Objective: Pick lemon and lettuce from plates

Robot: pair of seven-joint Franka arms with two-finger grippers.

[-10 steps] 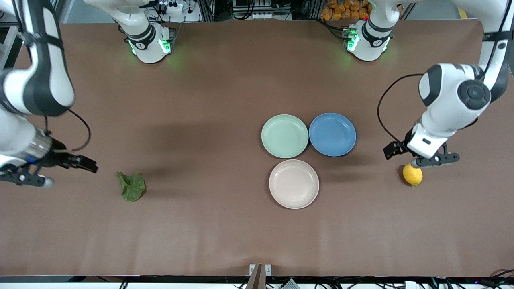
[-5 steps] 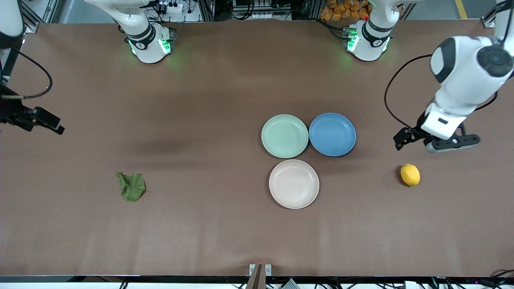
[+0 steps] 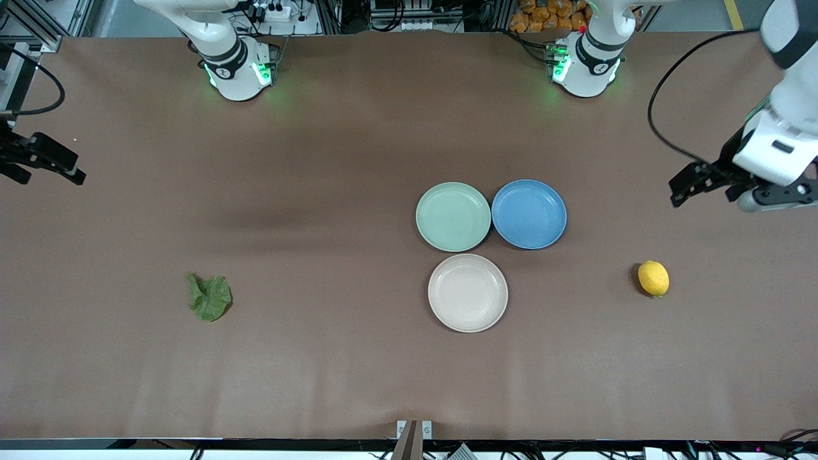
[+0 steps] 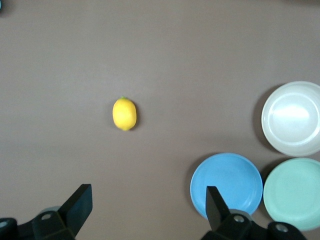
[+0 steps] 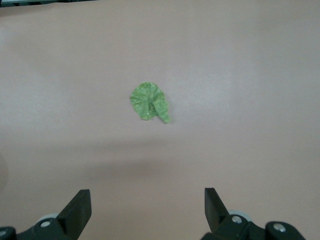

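Three plates cluster touching at centre-right of the front view: pale green plate (image 3: 453, 216), blue plate (image 3: 529, 214), beige plate (image 3: 468, 292). The lemon (image 3: 653, 278) at right and the lettuce (image 3: 209, 297) at lower left lie alone on bare worktop (image 3: 332, 370), with open room all around. Both end effectors hang at the frame's edges.

You have a brown worktop (image 3: 332, 160) carrying five things. The pale green plate (image 3: 453, 216) and blue plate (image 3: 529, 214) touch side by side, with the beige plate (image 3: 468, 292) just nearer the front camera. The lemon (image 3: 653, 278) lies toward the left arm's end, the lettuce (image 3: 209, 298) toward the right arm's end.
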